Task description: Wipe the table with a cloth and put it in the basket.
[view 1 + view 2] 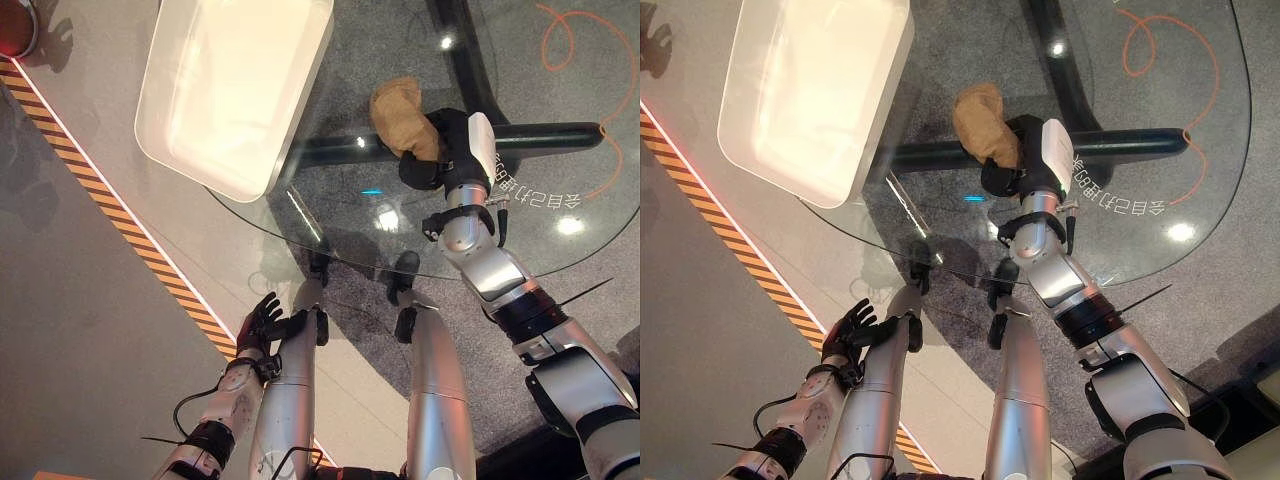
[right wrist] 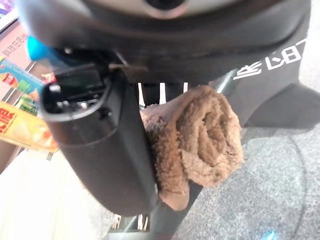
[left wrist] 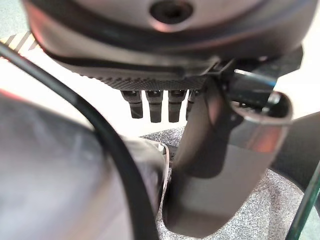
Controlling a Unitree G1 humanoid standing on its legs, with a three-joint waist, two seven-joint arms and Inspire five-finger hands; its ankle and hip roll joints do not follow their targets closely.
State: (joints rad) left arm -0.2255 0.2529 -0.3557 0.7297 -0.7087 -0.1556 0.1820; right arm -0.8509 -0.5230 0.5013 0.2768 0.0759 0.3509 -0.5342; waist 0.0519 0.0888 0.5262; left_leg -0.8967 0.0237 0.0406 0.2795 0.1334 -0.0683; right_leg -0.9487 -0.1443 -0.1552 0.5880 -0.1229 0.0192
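- Cloth [image 1: 404, 117]: a brown, fuzzy towel bunched into a loose roll, lying on the round glass table [image 1: 560, 150]. Its long axis runs from the end under the right hand up and away from the robot, towards the far side of the table, leaning slightly towards the basket.
- Right hand [image 1: 440, 160] sits on the glass at the cloth's near end. In the right wrist view the thumb [image 2: 107, 150] presses one side of the roll [image 2: 200, 140] and dark fingers show behind it, so the hand is closed around the cloth, gripping it.
- Basket [image 1: 235, 85]: a white, rounded rectangular tub standing on the table's edge, to the robot's left of the cloth and apart from it. Its long axis runs away from the robot. Nothing can be seen lying inside; the interior looks plain white.
- Cloth lies outside the basket, between it and the dark beam of the table's base [image 1: 540, 132] seen through the glass.
- Left hand [image 1: 852, 330] hangs at about table-top height, just outside the table edge on the basket's side, over the grey floor by a black-and-orange striped line [image 1: 110, 215]. Its fingers are spread and relaxed, holding nothing.
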